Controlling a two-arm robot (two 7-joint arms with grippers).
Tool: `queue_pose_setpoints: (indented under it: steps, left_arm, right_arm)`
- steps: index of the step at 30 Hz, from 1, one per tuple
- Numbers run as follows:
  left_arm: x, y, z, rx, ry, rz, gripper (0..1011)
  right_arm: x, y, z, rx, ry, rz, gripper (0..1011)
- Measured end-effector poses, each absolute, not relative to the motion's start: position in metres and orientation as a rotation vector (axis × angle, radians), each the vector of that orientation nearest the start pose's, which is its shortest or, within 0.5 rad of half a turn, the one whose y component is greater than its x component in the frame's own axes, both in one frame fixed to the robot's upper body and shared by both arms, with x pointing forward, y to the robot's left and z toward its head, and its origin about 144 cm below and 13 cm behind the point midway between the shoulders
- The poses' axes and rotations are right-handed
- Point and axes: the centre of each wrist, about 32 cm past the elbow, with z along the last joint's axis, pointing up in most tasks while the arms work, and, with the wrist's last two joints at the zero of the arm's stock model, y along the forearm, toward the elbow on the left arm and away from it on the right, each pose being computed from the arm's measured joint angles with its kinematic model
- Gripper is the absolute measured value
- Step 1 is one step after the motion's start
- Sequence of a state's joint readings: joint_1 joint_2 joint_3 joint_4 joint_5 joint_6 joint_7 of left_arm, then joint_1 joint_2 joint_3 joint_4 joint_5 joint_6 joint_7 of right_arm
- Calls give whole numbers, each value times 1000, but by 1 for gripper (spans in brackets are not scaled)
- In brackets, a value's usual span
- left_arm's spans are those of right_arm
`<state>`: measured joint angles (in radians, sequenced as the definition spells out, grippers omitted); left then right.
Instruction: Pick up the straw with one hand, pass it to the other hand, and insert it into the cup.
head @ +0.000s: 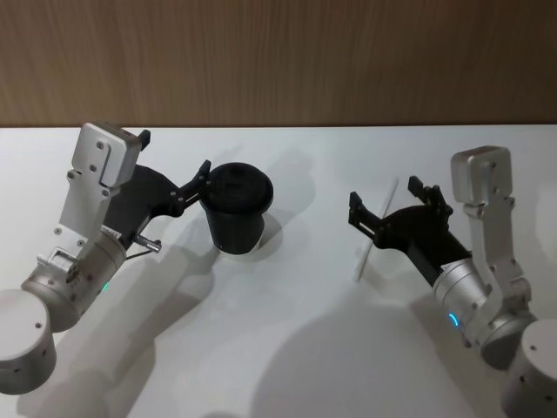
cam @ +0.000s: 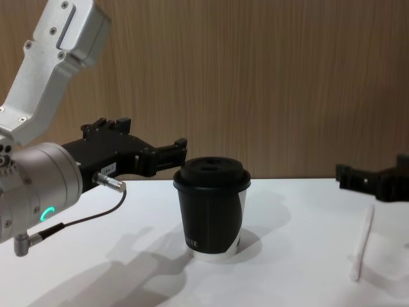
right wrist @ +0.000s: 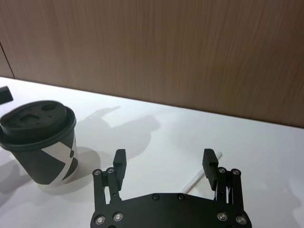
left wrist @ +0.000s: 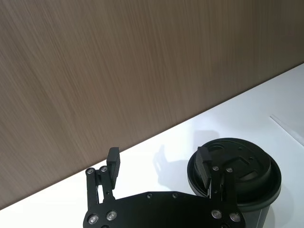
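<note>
On the right half of the white table [head: 287, 348], the straw [head: 365, 259] lies flat, well apart from the cup [head: 235, 218], which stands upright with its lid on near the table's middle. The right gripper [head: 385, 195] hovers directly above the straw's far portion, fingers spread wide and holding nothing; the straw runs beneath the gap between them. The left gripper [left wrist: 159, 154] sits just beside the cup at lid height, fingers likewise open and empty, one finger close against the lid rim. Treat the straw as very light, thin and smooth: it is likely to roll or skid if nudged and may flatten or kink under hard pressure. Grasp it across its width, near one end, so that a long free length remains for the second grasp and for insertion. A cable with a metal plug [cam: 108, 182] hangs at the left wrist, near the cup. The lid opening is small, so the straw needs accurate alignment.
</note>
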<state>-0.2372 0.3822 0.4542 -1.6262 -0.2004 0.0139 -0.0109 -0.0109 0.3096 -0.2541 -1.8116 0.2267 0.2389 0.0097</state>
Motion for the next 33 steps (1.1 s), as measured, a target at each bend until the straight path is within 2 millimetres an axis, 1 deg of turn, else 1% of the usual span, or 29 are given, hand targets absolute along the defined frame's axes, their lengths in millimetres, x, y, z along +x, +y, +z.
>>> queue_pose_setpoints:
  steps: [22,33]
  left_arm:
    - [492,198,1204,61,-268,1124,1003]
    - [492,198,1204,61,-268,1124,1003]
  right_arm:
    - [443,-206,1187,-230,127,-1270,1001]
    - [446,-209,1184,-252,155,-1292,1001]
